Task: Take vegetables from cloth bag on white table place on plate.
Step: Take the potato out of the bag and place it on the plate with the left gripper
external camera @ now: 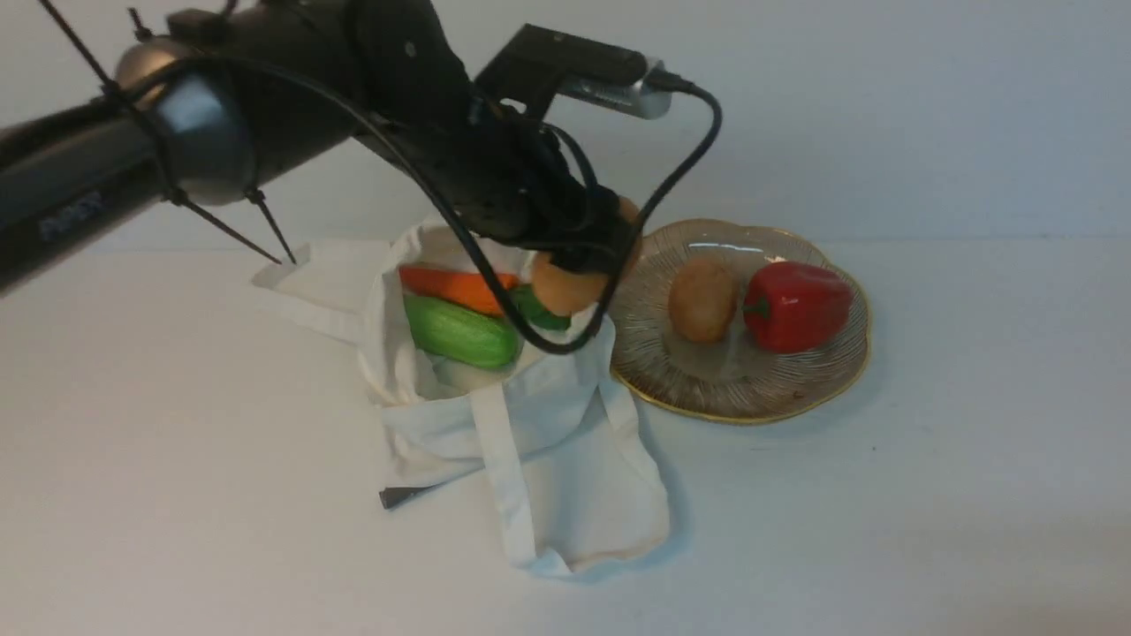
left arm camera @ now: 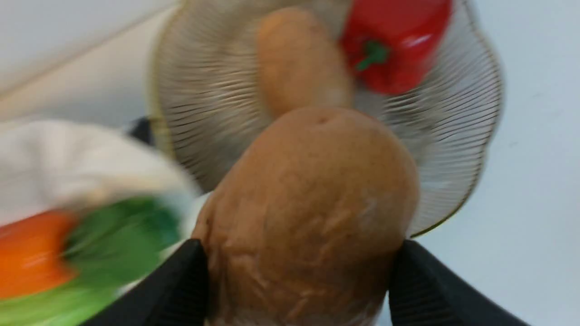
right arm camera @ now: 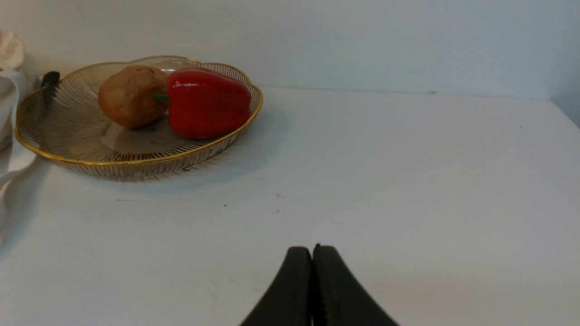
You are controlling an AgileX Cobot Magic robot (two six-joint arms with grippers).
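Observation:
My left gripper (external camera: 588, 256) is shut on the big tan-brown potato (external camera: 565, 287), which it holds above the bag's mouth, beside the plate's near-left rim. In the left wrist view the potato (left arm camera: 312, 213) fills the gap between the two black fingers (left arm camera: 179, 285). The off-white cloth bag (external camera: 530, 424) lies on the white table (external camera: 972, 442). An orange carrot (external camera: 451, 287) and a green cucumber (external camera: 459, 334) lie in its opening. The ribbed, gold-rimmed plate (external camera: 707, 389) stands to the bag's right. My right gripper (right arm camera: 312, 253) is shut and empty, low over bare table.
On the plate lie a smaller round brown potato (external camera: 702, 300) and a red bell pepper (external camera: 800, 305). A small dark object (external camera: 402, 496) pokes out from under the bag's front-left edge. A white wall rises behind the table.

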